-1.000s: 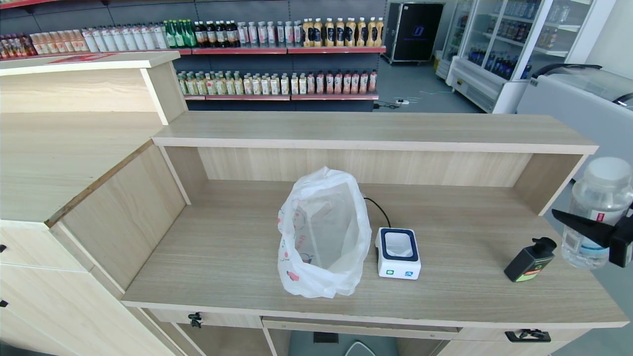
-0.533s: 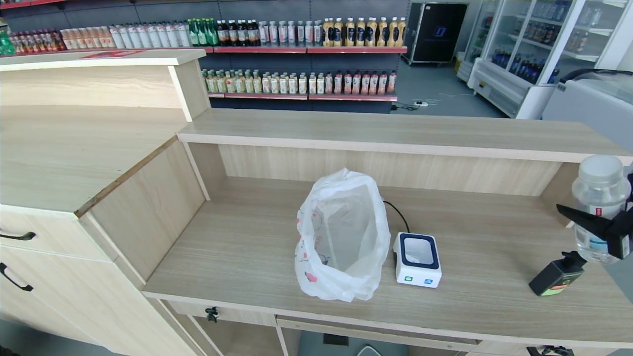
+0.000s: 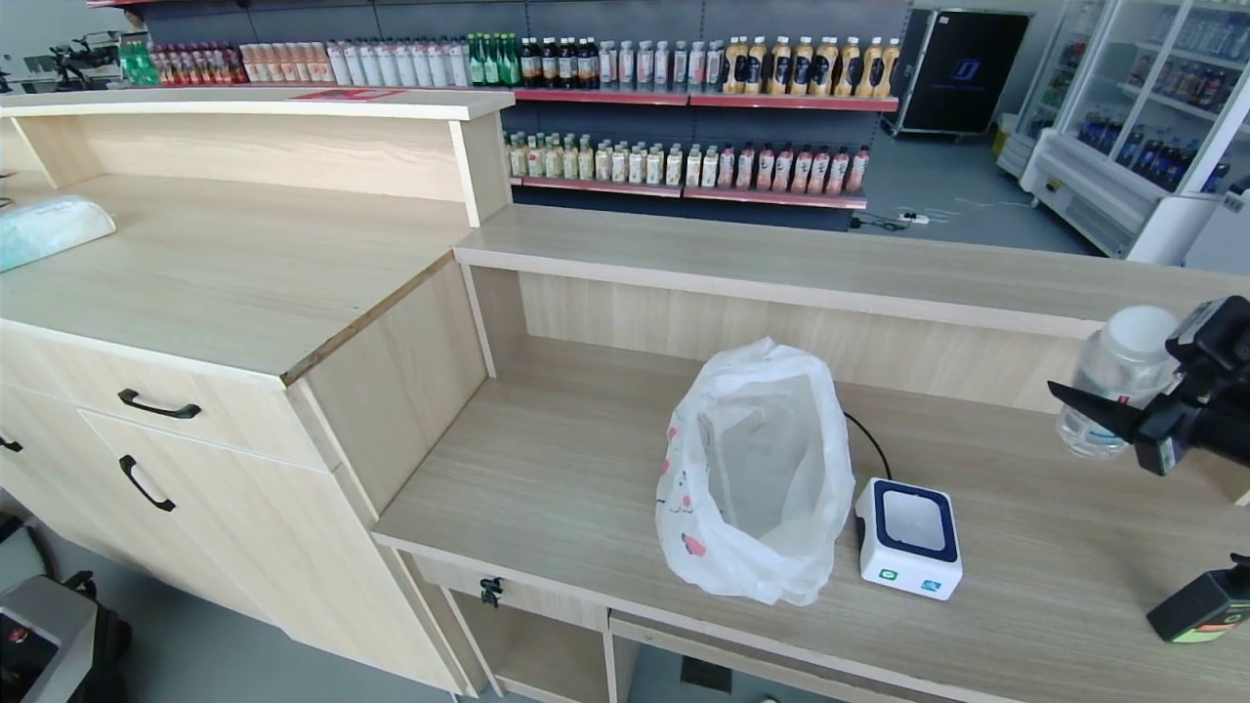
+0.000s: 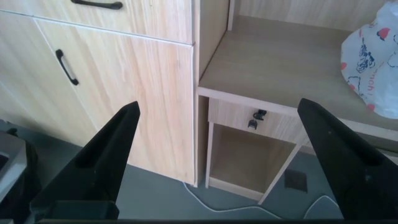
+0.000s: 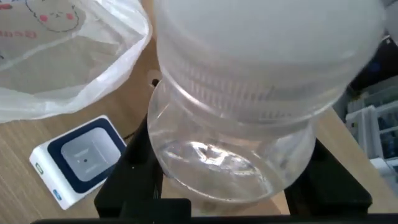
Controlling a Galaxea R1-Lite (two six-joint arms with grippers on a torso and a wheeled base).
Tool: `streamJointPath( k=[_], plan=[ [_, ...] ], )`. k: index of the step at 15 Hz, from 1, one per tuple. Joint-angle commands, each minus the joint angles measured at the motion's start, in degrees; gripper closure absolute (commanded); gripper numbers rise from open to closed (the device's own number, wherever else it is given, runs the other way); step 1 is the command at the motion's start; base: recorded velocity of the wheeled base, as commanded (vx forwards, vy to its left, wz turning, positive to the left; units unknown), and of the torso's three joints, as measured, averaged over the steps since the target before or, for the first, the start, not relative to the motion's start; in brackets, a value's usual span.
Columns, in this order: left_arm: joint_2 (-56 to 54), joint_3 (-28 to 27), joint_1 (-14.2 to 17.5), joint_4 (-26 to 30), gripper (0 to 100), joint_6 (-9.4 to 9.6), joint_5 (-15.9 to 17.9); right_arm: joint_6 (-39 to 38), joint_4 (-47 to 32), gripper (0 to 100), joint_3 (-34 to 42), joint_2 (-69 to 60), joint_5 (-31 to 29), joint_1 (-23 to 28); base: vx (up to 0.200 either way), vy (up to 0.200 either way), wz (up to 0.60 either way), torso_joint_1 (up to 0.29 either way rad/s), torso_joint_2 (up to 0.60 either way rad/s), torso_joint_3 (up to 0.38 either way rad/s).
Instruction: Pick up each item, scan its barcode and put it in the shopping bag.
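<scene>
Leftward goes the head camera, so the whole scene shifts right in view. Measured against the scanner (image 3: 908, 537), the right hand (image 3: 1123, 420) has carried the bottle (image 3: 1118, 376) closer in. It clasps the clear bottle upright, above the worktop (image 3: 1055, 557). The scanner lies lower and to the robot's left, its window facing up, just beside the bag (image 3: 757, 469). The right arm is nearer; likely the bottle must tip label-down. The left hand (image 4: 217, 124) hangs spread and empty.
</scene>
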State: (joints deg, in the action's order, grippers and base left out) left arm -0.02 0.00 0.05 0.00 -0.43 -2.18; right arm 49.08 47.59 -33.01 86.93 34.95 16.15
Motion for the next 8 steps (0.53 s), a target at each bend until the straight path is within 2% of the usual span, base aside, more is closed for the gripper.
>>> streamJointPath(
  k=[1, 8],
  plan=[
    [0.02, 0.0, 0.04, 0.0, 0, -0.01, -0.02, 3.39, 2.07, 100, -0.91, 6.41, 4.51, -1.21, 0.0, 0.0, 0.0, 0.0, 0.0, 0.0],
    [0.02, 0.0, 0.04, 0.0, 0, -0.01, -0.02, 15.08, 2.68, 100, -1.53, 14.14, 14.88, -2.44, 0.0, 0.0, 0.0, 0.0, 0.0, 0.0]
  ],
)
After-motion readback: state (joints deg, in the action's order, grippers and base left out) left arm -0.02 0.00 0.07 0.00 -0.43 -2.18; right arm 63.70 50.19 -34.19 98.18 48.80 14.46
